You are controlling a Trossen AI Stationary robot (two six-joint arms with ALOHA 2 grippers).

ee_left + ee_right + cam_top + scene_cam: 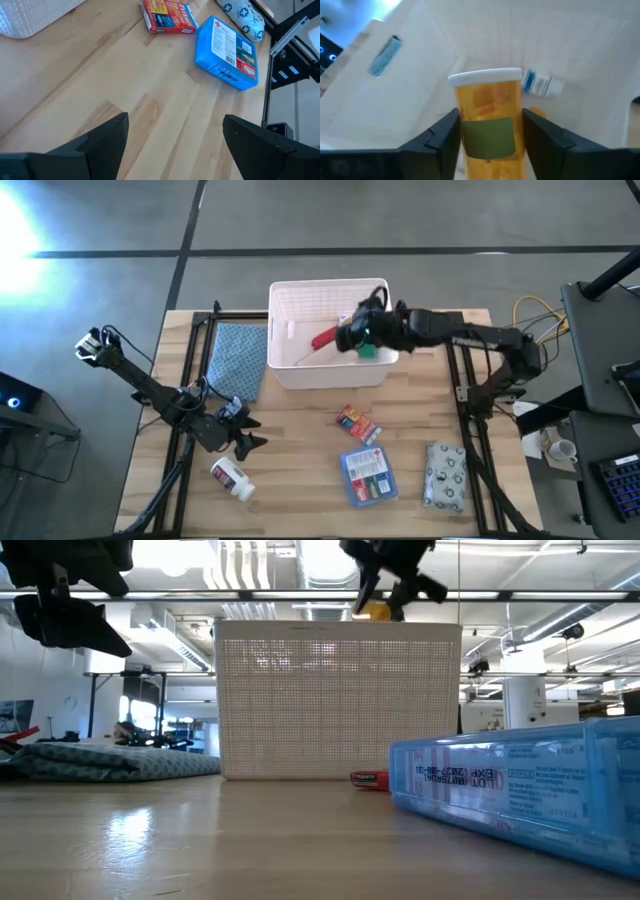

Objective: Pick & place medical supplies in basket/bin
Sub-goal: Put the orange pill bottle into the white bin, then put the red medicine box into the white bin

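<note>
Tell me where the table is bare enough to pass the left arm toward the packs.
Bare wood runs from the left gripper, open above the white pill bottle, to the red box and blue pack. Crowding starts there through the patterned pouch. The right gripper holds an amber bottle over the basket.
</note>
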